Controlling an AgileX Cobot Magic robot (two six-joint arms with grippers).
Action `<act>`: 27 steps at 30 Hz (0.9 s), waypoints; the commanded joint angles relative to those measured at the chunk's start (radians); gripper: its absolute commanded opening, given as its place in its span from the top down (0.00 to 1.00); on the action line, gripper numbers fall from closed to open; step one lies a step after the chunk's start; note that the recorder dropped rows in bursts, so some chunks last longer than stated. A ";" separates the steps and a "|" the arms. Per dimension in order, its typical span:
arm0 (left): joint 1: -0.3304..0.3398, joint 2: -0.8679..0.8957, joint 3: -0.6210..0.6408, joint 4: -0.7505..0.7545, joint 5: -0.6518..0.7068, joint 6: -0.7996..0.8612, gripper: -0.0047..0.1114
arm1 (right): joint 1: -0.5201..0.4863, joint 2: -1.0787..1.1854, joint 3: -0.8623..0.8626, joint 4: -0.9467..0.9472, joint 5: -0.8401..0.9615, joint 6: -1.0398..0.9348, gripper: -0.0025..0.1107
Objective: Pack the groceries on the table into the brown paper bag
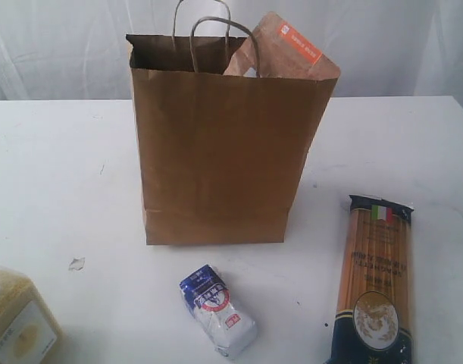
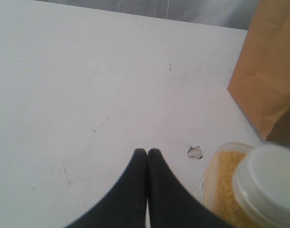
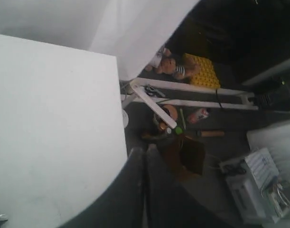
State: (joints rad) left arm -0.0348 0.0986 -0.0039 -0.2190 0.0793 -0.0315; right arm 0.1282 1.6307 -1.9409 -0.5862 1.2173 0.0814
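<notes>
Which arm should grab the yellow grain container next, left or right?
Left, most likely. The left gripper, shut, sits right beside the yellow-grain container. The right gripper, also shut, is at the edge of the table with only the end of the spaghetti pack in its view.

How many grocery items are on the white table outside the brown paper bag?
3: yellow-grain plastic container at lower left, blue-white pouch in front of the brown paper bag, long spaghetti pack at right. Others may sit out of frame.
</notes>
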 commanded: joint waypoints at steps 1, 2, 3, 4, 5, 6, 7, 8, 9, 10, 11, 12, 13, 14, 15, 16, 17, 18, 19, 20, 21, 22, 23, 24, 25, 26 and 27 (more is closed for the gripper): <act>-0.009 -0.005 0.004 -0.005 0.000 -0.006 0.96 | -0.090 -0.003 0.098 0.028 0.004 0.082 0.98; -0.009 -0.005 0.004 -0.005 0.000 -0.006 0.96 | -0.113 -0.003 0.136 0.055 0.004 0.082 0.98; -0.009 -0.005 0.004 -0.005 0.000 -0.006 0.96 | -0.131 -0.003 0.170 0.085 0.004 0.082 0.98; -0.009 -0.005 0.004 -0.005 0.000 -0.006 0.96 | -0.153 -0.003 0.216 0.113 0.004 0.082 0.98; -0.009 -0.005 0.004 -0.005 0.000 -0.006 0.96 | -0.171 -0.006 0.266 0.140 0.004 0.080 0.98; -0.009 -0.005 0.004 -0.005 0.000 -0.006 0.96 | -0.183 -0.008 0.307 0.165 0.004 0.076 0.98; -0.009 -0.005 0.004 -0.005 0.000 -0.006 0.96 | -0.191 -0.019 0.360 0.202 0.004 0.068 0.98; -0.009 -0.005 0.004 -0.005 0.000 -0.006 0.96 | -0.192 -0.034 0.410 0.243 0.004 0.047 0.98; -0.009 -0.005 0.004 -0.005 0.000 -0.006 0.96 | -0.192 -0.050 0.458 0.283 0.004 0.014 0.98; -0.009 -0.005 0.004 -0.005 0.000 -0.006 0.96 | -0.192 -0.066 0.504 0.317 0.004 -0.010 0.98; -0.009 -0.005 0.004 -0.005 0.000 -0.006 0.96 | -0.192 -0.086 0.547 0.357 0.004 -0.038 0.98; -0.009 -0.005 0.004 -0.005 0.000 -0.006 0.96 | -0.192 -0.105 0.586 0.397 0.004 -0.066 0.98; -0.009 -0.005 0.004 -0.005 0.000 -0.006 0.96 | -0.192 -0.122 0.615 0.430 0.004 -0.081 0.98; -0.009 -0.005 0.004 -0.005 0.000 -0.006 0.96 | -0.192 -0.135 0.649 0.450 -0.012 -0.087 0.98; -0.009 -0.005 0.004 -0.005 0.000 -0.006 0.96 | -0.192 -0.144 0.682 0.462 -0.044 -0.081 0.98; -0.009 -0.005 0.004 -0.005 0.000 -0.006 0.96 | -0.192 -0.151 0.707 0.467 -0.069 -0.081 0.98; -0.009 -0.005 0.004 -0.005 0.000 -0.006 0.96 | -0.192 -0.156 0.738 0.478 -0.100 -0.081 0.98; -0.009 -0.005 0.004 -0.005 0.000 -0.006 0.96 | -0.192 -0.158 0.764 0.503 -0.118 -0.081 0.98; -0.009 -0.005 0.004 -0.005 0.000 -0.006 0.96 | -0.192 -0.158 0.786 0.532 -0.122 -0.081 0.98; -0.009 -0.005 0.004 -0.005 0.000 -0.006 0.96 | -0.192 -0.158 0.805 0.571 -0.126 -0.092 0.98; -0.009 -0.005 0.004 -0.005 0.000 -0.006 0.96 | -0.192 -0.156 0.823 0.611 -0.134 -0.122 0.98; -0.009 -0.005 0.004 -0.005 0.000 -0.006 0.96 | -0.192 -0.156 0.837 0.645 -0.145 -0.154 0.98; -0.009 -0.005 0.004 -0.005 0.000 -0.006 0.96 | -0.192 -0.156 0.856 0.701 -0.164 -0.207 0.98; -0.009 -0.005 0.004 -0.005 0.000 -0.006 0.96 | -0.192 -0.156 0.867 0.732 -0.176 -0.242 0.98; -0.009 -0.005 0.004 -0.005 0.000 -0.006 0.96 | -0.192 -0.156 0.876 0.767 -0.182 -0.281 0.98; -0.009 -0.005 0.004 -0.005 0.000 -0.006 0.96 | -0.192 -0.156 0.887 0.799 -0.186 -0.311 0.98; -0.009 -0.005 0.004 -0.005 0.000 -0.006 0.96 | -0.192 -0.156 0.895 0.825 -0.186 -0.331 0.98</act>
State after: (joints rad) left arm -0.0348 0.0986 -0.0039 -0.2190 0.0793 -0.0315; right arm -0.0589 1.4817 -1.0717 0.1580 1.0543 -0.1580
